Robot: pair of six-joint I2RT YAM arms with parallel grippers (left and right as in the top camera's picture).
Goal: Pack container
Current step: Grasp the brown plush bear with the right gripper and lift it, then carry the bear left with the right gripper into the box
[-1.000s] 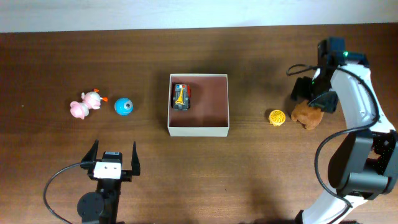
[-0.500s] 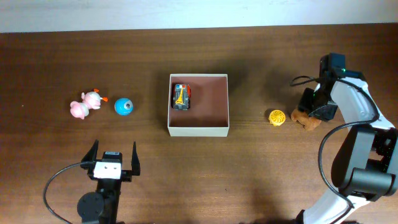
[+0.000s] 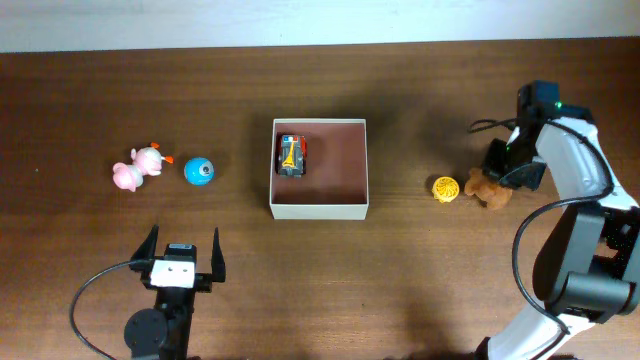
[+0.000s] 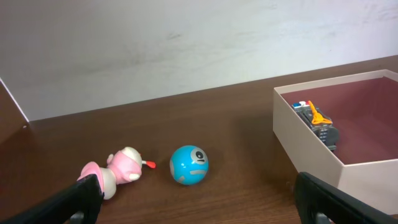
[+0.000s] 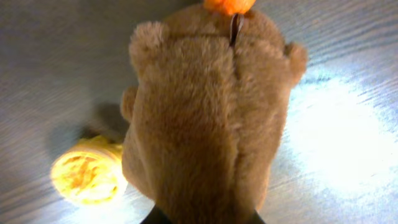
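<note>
Brown wooden counter (image 3: 420,290): we see on it one box and five small toys, spread from the left edge to the right edge.
Container (image 3: 318,210): it stands open in the middle of the counter, about halfway between the left and right edges. Only one toy is inside, so we judge the packing as just begun.
Right gripper (image 3: 497,178): it is low over the plush toy near the right edge. Its wrist camera is filled with fur and shows no fingers, but it has closed on the toy. We judge the step in hand to be the grasp of this toy.
Left gripper (image 3: 184,240): it is near the front edge, left of the middle, with fingers spread wide and nothing between them.
Plush toy (image 3: 490,190): it is brown and seems to rest on the counter, just beside the yellow toy. The next move, in our judgement, calls for a lift clear of the yellow toy, then a carry over the container wall.
Pink toy (image 3: 137,168): it lies toward the left edge and is not packed.
Toy car (image 3: 291,155): it is inside the container, near its left wall.
Blue ball (image 3: 198,171): it lies just beside the pink toy, on the container's side of it.
Yellow toy (image 3: 446,188): it lies between the container and the plush toy.
</note>
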